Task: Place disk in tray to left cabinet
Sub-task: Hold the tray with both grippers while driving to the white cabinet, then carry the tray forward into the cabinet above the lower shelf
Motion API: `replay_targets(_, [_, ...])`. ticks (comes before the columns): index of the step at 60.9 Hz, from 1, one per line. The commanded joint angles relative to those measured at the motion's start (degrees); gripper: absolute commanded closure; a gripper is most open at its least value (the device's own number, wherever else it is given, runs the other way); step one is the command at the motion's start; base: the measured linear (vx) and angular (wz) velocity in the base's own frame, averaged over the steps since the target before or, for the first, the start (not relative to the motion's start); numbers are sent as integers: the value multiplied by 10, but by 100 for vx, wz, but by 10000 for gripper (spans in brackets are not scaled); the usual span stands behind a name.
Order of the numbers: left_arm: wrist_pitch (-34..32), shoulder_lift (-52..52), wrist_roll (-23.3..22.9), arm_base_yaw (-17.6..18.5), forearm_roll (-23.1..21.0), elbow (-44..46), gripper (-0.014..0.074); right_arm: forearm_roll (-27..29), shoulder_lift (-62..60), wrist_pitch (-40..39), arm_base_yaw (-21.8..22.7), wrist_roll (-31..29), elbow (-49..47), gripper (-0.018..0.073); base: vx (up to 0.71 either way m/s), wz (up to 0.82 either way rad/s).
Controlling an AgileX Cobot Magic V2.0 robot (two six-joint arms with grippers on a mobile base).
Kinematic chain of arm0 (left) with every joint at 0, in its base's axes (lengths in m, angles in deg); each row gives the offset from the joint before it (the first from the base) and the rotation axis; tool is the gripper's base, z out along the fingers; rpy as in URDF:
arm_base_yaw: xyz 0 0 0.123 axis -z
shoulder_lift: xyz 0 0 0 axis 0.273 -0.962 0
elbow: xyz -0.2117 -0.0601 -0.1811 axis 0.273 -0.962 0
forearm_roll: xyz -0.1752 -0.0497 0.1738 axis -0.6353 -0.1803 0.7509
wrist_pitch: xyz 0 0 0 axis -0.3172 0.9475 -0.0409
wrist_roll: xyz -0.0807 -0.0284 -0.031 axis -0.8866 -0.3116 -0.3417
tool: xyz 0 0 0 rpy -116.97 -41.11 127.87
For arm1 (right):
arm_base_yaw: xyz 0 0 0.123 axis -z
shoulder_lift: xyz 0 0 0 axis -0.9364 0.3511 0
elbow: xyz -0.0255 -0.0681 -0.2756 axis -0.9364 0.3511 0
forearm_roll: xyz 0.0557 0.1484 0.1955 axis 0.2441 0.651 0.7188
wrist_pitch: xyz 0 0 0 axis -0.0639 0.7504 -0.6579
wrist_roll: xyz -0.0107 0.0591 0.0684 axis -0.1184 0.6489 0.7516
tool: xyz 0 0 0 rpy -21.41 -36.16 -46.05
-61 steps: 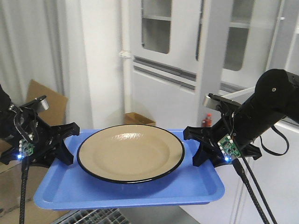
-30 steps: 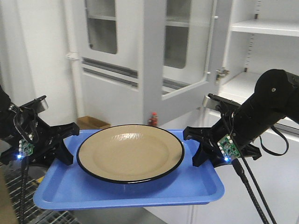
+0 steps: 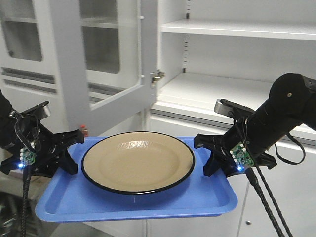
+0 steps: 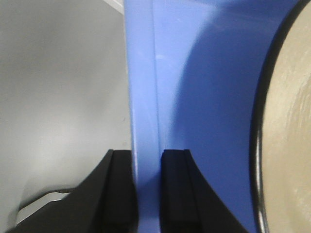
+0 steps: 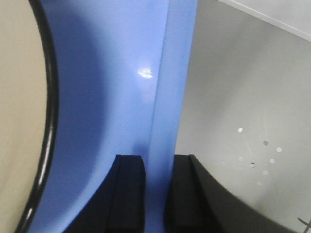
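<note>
Tray [image 3: 148, 205] hangs level between the two arms, carried by its short ends. The left gripper [image 3: 73, 150] is clamped over the left rim and the right gripper [image 3: 206, 154] over the right rim. Both wrist views show a finger on each side of the blue lip, pressed tight against it. The disk [image 3: 138, 160] lies flat in the middle of the tray, its black edge near both grippers but touching neither. The tray's long axis runs side to side across the robot. Ahead stands the left cabinet [image 3: 256, 59], its glass door [image 3: 98, 54] open. Its lower shelf [image 3: 217, 94] lies beyond the tray, higher than it and toward the right arm's side. The load likely has to rise and travel forward and rightward, both arms moving together, so the far rim clears the shelf edge without tipping the disk.
</note>
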State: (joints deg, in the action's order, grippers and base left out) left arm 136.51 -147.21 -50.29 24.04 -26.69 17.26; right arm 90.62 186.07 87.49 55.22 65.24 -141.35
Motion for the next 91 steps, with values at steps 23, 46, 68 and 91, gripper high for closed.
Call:
replay_targets(23, [-20, 35, -7, 19, -120, 22, 596, 109, -33, -41, -17, -6, -24, 565, 9, -34])
replay_targets(46, [-20, 35, -7, 19, -120, 22, 596, 109, -33, -41, -17, -6, -24, 565, 15, -29])
replay_targets(68, [-20, 35, -7, 19, -120, 22, 596, 109, -33, -41, -17, -6, -24, 565, 22, -23])
replay_targets(91, [-20, 35, -7, 19, -120, 22, 596, 109, -33, -41, -17, -6, -24, 565, 23, -15])
